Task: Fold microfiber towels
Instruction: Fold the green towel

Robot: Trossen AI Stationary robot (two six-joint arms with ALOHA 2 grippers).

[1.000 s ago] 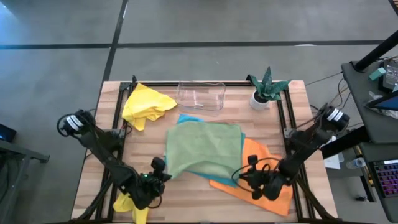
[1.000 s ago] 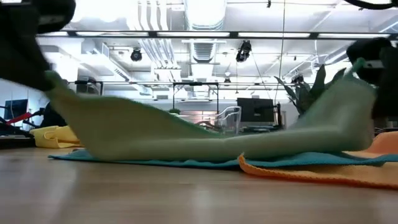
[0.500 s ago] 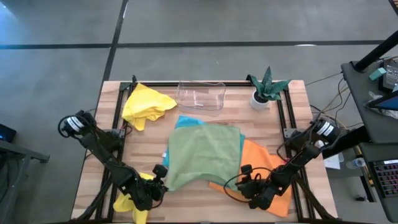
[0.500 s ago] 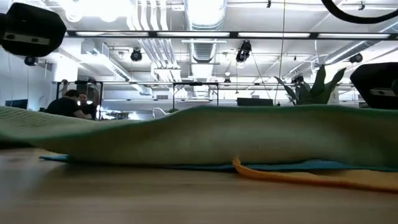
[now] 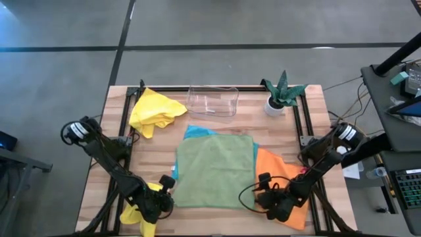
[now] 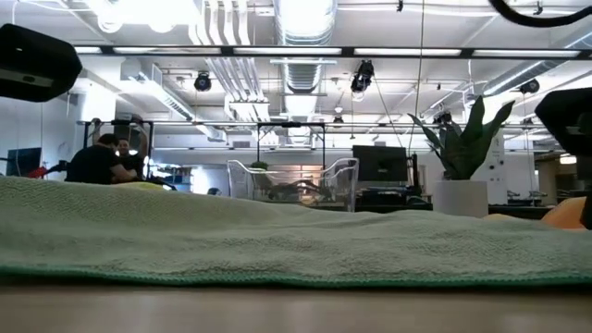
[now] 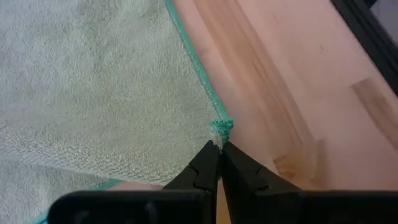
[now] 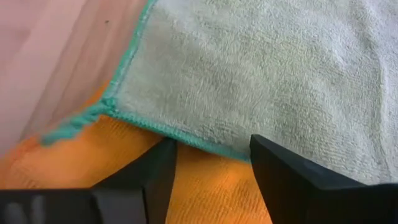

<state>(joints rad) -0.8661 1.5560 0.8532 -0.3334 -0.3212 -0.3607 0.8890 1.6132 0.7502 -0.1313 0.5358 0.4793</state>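
— Since a second ago the sage green towel (image 5: 214, 171) has dropped from a raised drape to lie spread on the surface (image 5: 289, 128), and the right tool (image 5: 271, 197) has let go, fingers apart by its corner.

— And the left tool (image 7: 219, 149)?

— Clamped on the near left corner.

— Progress?

— Barely begun, I'd judge. No fold made; turquoise towel (image 5: 195, 130) and orange towel (image 5: 276, 168) underneath, two yellow towels (image 5: 155, 110) crumpled aside.
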